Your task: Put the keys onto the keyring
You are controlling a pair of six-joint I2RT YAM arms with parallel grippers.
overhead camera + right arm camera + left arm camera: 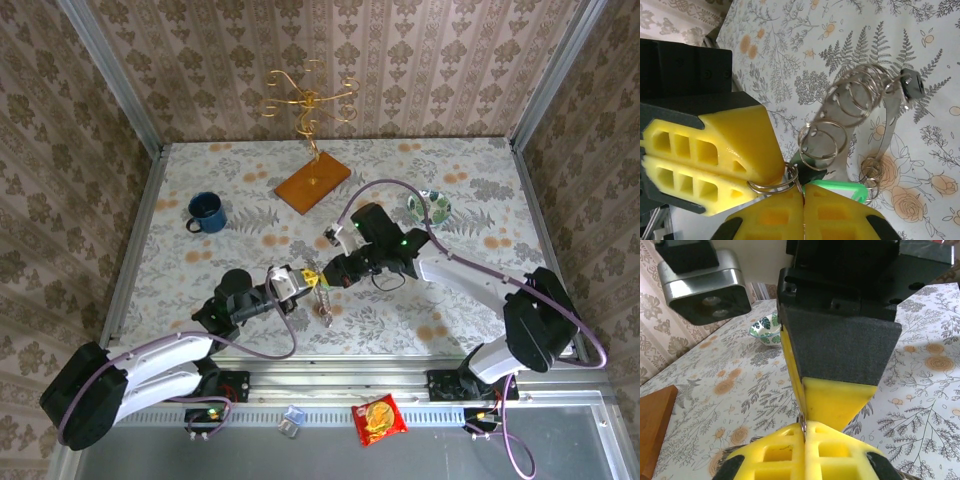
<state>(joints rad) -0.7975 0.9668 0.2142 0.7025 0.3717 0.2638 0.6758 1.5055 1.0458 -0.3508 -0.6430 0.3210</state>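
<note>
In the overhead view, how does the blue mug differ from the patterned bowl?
The mug is plain dark blue; the bowl is pale with a green pattern. The mug has a handle; the bowl has none. The mug stands on the left; the bowl sits on the right, beside a purple cable. Both rest upright on the table.

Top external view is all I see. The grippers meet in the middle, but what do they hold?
Observer: The left gripper is shut on a small split ring.
Operator: And the right one?
Observer: The right gripper is shut too, it seems on the same ring.
Operator: Is anything else near the ring?
Observer: Yes: larger rings, holed metal strips and a green tag.
</note>
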